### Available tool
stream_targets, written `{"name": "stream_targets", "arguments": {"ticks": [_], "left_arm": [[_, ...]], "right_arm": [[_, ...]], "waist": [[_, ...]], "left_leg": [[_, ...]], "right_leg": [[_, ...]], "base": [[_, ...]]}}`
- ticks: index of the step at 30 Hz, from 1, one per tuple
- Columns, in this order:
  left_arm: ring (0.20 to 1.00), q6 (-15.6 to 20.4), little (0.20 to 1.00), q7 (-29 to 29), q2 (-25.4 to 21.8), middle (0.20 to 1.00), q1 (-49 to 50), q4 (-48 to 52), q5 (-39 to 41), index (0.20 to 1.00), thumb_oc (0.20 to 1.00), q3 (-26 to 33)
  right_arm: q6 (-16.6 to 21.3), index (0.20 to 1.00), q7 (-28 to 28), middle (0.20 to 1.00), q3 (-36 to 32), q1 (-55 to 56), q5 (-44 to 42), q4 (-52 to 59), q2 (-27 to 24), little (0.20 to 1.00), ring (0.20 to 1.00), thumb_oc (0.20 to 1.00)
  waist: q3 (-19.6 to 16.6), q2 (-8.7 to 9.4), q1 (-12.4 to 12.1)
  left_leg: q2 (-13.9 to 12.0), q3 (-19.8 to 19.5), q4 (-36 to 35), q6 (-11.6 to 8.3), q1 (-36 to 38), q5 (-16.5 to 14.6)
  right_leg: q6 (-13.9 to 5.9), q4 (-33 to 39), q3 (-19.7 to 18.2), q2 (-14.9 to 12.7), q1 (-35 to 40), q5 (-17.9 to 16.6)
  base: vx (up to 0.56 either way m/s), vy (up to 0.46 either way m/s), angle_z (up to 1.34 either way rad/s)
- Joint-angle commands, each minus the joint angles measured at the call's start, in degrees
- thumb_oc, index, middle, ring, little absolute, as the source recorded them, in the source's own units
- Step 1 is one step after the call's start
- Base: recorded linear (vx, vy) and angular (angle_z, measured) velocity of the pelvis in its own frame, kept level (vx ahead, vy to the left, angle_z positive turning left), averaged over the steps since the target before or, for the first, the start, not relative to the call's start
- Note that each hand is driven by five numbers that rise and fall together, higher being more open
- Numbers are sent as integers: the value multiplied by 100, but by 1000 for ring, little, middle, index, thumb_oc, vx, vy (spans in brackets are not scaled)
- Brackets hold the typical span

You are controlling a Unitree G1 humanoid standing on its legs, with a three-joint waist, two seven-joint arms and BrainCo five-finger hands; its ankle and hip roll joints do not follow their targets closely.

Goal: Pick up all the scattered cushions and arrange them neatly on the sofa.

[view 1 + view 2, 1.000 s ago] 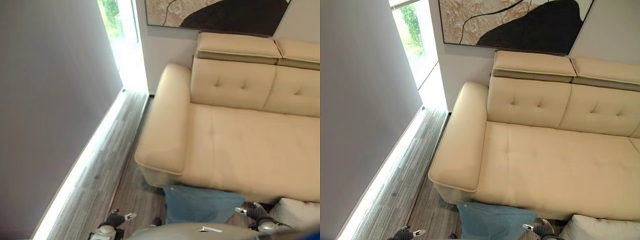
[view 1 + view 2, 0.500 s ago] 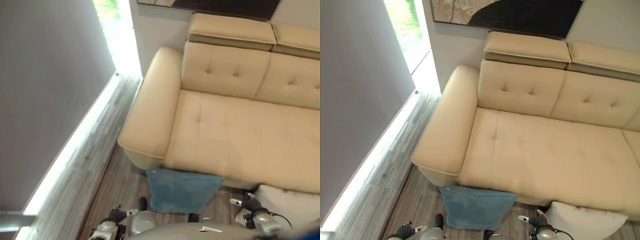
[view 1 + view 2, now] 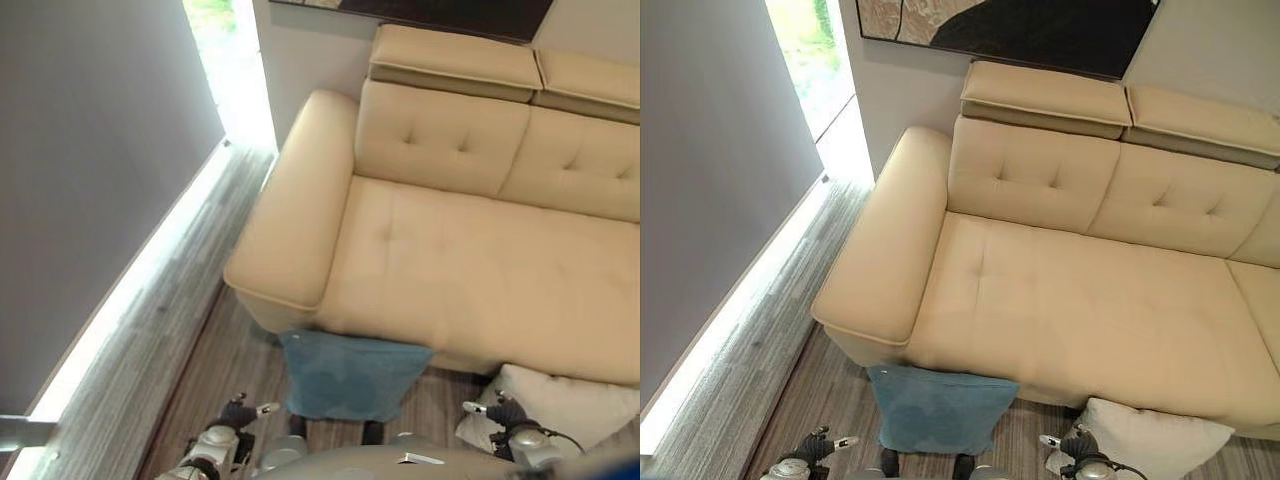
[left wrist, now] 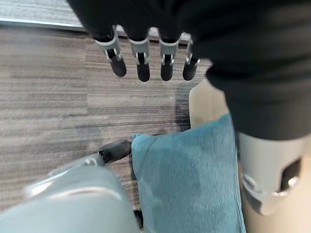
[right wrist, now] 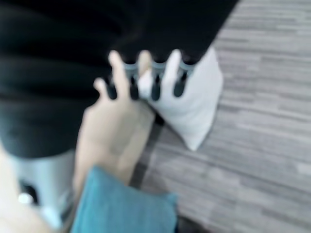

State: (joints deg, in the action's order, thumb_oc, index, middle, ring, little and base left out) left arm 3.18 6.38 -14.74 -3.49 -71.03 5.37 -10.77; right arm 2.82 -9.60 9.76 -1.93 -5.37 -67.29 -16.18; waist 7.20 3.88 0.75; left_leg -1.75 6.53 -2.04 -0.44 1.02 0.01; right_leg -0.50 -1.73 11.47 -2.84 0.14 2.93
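A blue cushion (image 3: 350,375) stands on the floor, leaning against the front of the beige sofa (image 3: 480,270) below its left armrest. A white cushion (image 3: 565,408) lies on the floor to its right, also at the sofa's front. My left hand (image 3: 236,414) hangs low, left of the blue cushion and apart from it, with its fingers (image 4: 142,68) straight and nothing in them. My right hand (image 3: 506,412) hangs beside the white cushion's near corner, its fingers (image 5: 154,87) straight and empty. The blue cushion (image 4: 189,179) and the white cushion (image 5: 194,102) show past the fingers.
The sofa seat (image 3: 1090,310) is bare, with tufted backrests and two headrests (image 3: 1045,95). A grey wall (image 3: 90,150) runs along the left, with a bright window (image 3: 225,60) and a lit strip at the floor. A painting (image 3: 1020,25) hangs above. The floor is grey wood planks (image 3: 190,310).
The camera has tipped down and shifted, so the sofa sits higher in view and more floor and both cushions show. The cushions have not moved. Both hands stay low and empty.
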Motion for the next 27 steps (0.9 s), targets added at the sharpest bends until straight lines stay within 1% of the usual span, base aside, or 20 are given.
{"name": "stream_targets", "arguments": {"ticks": [1,5,6,8,12,15,17,18,21,22,23,26,27], "left_arm": [[1000,116,1000,43,-114,1000,-77,-38,-116,1000,1000,71],[1000,147,1000,71,-160,1000,-111,8,-94,1000,1000,79],[1000,166,1000,82,-190,1000,-154,35,-56,1000,1000,86],[1000,180,1000,94,-235,1000,-185,66,-58,1000,1000,98],[1000,216,1000,172,-312,1000,-282,196,19,1000,1000,88],[1000,261,1000,335,-354,1000,-482,282,124,1000,1000,67],[1000,305,1000,459,-384,1000,-659,374,253,1000,1000,75],[1000,402,1000,661,-394,1000,-862,519,501,1000,1000,64],[1000,543,1000,999,-399,1000,-1010,831,717,1000,1000,62],[1000,585,1000,1070,-394,1000,-1041,912,794,1000,1000,52],[1000,637,1000,1149,-404,1000,-1108,1010,838,1000,1000,7],[1000,689,1000,1196,-421,1000,-1232,1200,1029,1000,1000,-55],[1000,734,1000,1166,-421,1000,-1324,1351,1287,1000,1000,-105]], "right_arm": [[37,1000,-86,1000,83,-228,13,4,-110,1000,1000,1000],[32,1000,-107,1000,121,-273,16,31,-101,1000,1000,1000],[37,1000,-123,1000,156,-371,32,56,-91,1000,1000,1000],[59,1000,-131,1000,175,-417,26,76,-68,1000,1000,1000],[84,1000,-164,1000,190,-484,-21,112,-65,1000,1000,1000],[115,1000,-287,1000,163,-567,-83,144,-113,1000,1000,1000],[147,1000,-413,1000,145,-659,-148,180,-167,1000,1000,1000],[221,1000,-619,1000,101,-830,-258,276,-217,1000,1000,1000],[323,1000,-953,1000,-3,-958,-376,628,-274,1000,1000,1000],[347,1000,-1057,1000,-17,-982,-399,771,-297,1000,1000,1000],[423,1000,-1187,1000,-57,-1025,-454,1001,-313,1000,1000,1000],[501,1000,-1389,1000,-98,-1140,-548,1238,-361,1000,1000,1000],[529,1000,-1530,1000,-147,-1251,-609,1412,-401,1000,1000,1000]], "waist": [[9,105,-76],[63,112,-102],[149,113,-111],[173,124,-131],[276,104,-145],[440,118,-139],[596,115,-114],[775,74,-76],[833,26,-13],[880,-14,-13],[930,-36,7],[927,-108,49],[922,-174,102]], "left_leg": [[77,-18,510,-90,-145,-522],[102,41,582,-48,-244,-552],[93,92,618,-21,-342,-556],[77,161,616,7,-457,-541],[60,163,659,19,-614,-525],[89,113,957,-10,-942,-578],[66,69,1326,-30,-1331,-626],[15,18,1820,-38,-1908,-722],[-6,-40,2330,-28,-2624,-768],[-53,-85,2521,-62,-2788,-951],[-74,-84,2655,-60,-3010,-967],[-140,-109,3005,-60,-3695,-972],[-179,-121,3275,-47,-4162,-1004]], "right_leg": [[-721,74,-468,-427,-9,-188],[-777,66,-557,-469,-167,-273],[-852,25,-594,-513,-354,-391],[-890,9,-590,-537,-453,-415],[-873,-179,-513,-593,-630,-371],[-783,-298,-500,-630,-802,-261],[-707,-602,-457,-641,-1183,-229],[-630,-1057,-438,-677,-1798,-182],[-541,-1537,-420,-691,-2507,-109],[-568,-1779,-446,-665,-2707,67],[-549,-1941,-448,-668,-2955,109],[-513,-2280,-507,-695,-3613,169],[-489,-2560,-546,-712,-4086,209]], "base": [[-7,68,-5],[-61,49,-22],[-122,34,-32],[-120,16,-29],[-66,-22,-18],[-108,-53,8],[-213,-91,22],[-271,-112,37],[-159,-70,21],[-48,-43,14],[-48,-30,10],[-125,2,-5],[-151,52,-6]]}}
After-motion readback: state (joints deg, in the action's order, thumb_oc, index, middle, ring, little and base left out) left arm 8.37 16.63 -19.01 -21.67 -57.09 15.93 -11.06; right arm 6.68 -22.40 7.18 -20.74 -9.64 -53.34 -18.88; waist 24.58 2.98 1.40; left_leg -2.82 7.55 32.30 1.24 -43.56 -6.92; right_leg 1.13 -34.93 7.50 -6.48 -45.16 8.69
